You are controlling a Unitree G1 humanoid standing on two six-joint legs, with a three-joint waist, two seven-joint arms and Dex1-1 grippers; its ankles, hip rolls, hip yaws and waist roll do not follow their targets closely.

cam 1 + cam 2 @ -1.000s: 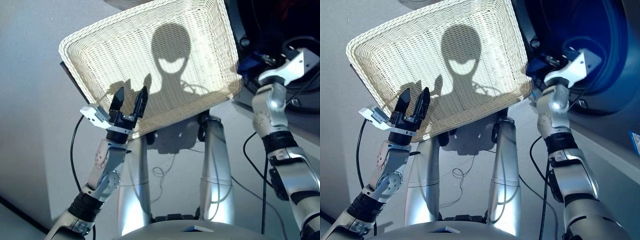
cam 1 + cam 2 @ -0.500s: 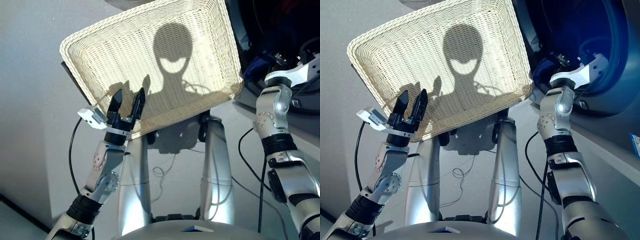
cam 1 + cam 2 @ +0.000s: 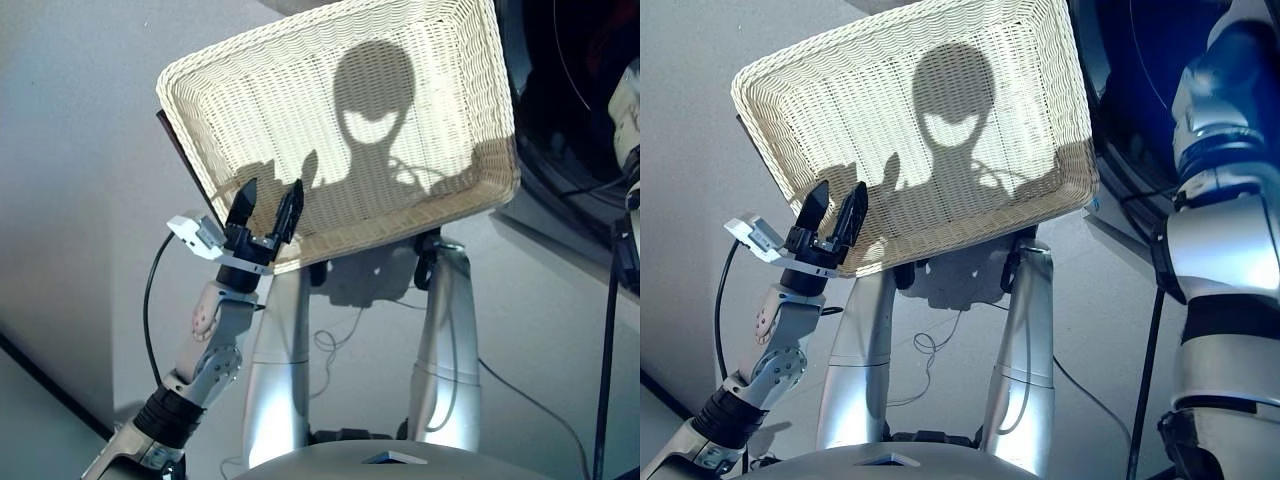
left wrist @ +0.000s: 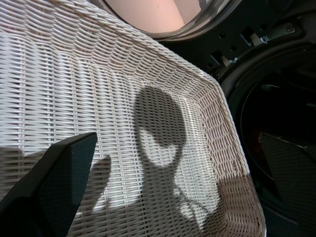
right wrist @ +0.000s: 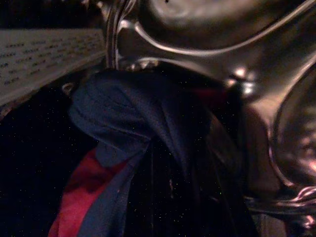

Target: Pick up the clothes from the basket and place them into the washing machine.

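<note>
The cream wicker basket (image 3: pixel 430 120) is tilted toward me and holds nothing but shadow. My left gripper (image 3: pixel 267 203) stands open at its near left rim, and both black fingers (image 4: pixel 49 187) are spread wide in the left wrist view. The washing machine (image 3: pixel 575 120) is the dark porthole to the right of the basket. My right arm (image 3: pixel 1225 210) reaches up into it, and its gripper is hidden from the head views. Inside the metal drum (image 5: pixel 197 29), the right wrist view shows the clothes: a navy blue garment (image 5: pixel 133 113) draped close over a red one (image 5: pixel 81 192).
A chrome-ringed round door (image 4: pixel 197 27) shows beyond the basket's far rim. A black cable (image 3: pixel 150 300) loops from my left arm, and another (image 3: pixel 605 360) hangs along the right edge. Grey floor lies below and to the left of the basket.
The camera has shifted, so the basket sits further right in the picture. My right arm has gone deeper into the machine with the navy cloth. The left gripper stays at the basket rim.
</note>
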